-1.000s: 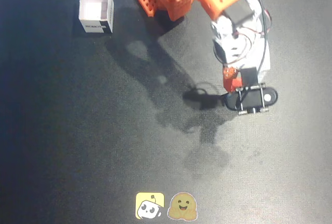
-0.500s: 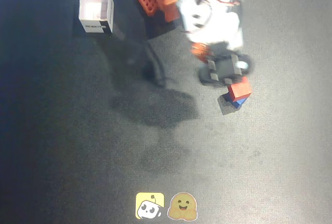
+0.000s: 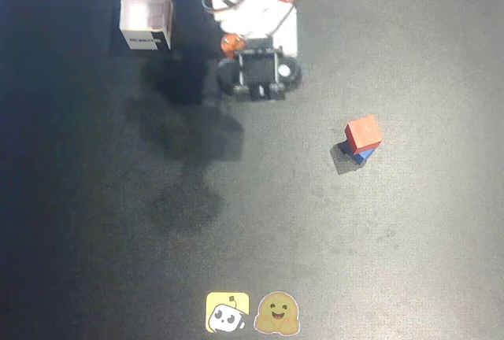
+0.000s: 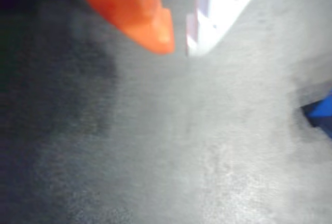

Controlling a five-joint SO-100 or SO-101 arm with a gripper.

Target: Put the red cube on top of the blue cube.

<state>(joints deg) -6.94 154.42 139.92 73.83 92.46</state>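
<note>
In the overhead view the red cube (image 3: 363, 132) sits on top of the blue cube (image 3: 360, 153), slightly skewed, right of centre on the dark table. Only an edge of the blue cube shows under it. The arm is folded back at the top centre, far from the cubes. My gripper (image 3: 231, 46) is there, with its orange finger showing. In the wrist view the gripper (image 4: 179, 45) has its orange finger (image 4: 140, 16) and white finger (image 4: 218, 6) almost together, with nothing between them. A blue corner of the blue cube (image 4: 321, 109) shows at the right edge.
A white open box (image 3: 146, 14) stands at the top left. The arm's base (image 3: 258, 17) with its cables is at the top centre. Two stickers (image 3: 252, 313) lie at the bottom edge. Dark shadows fall left of centre.
</note>
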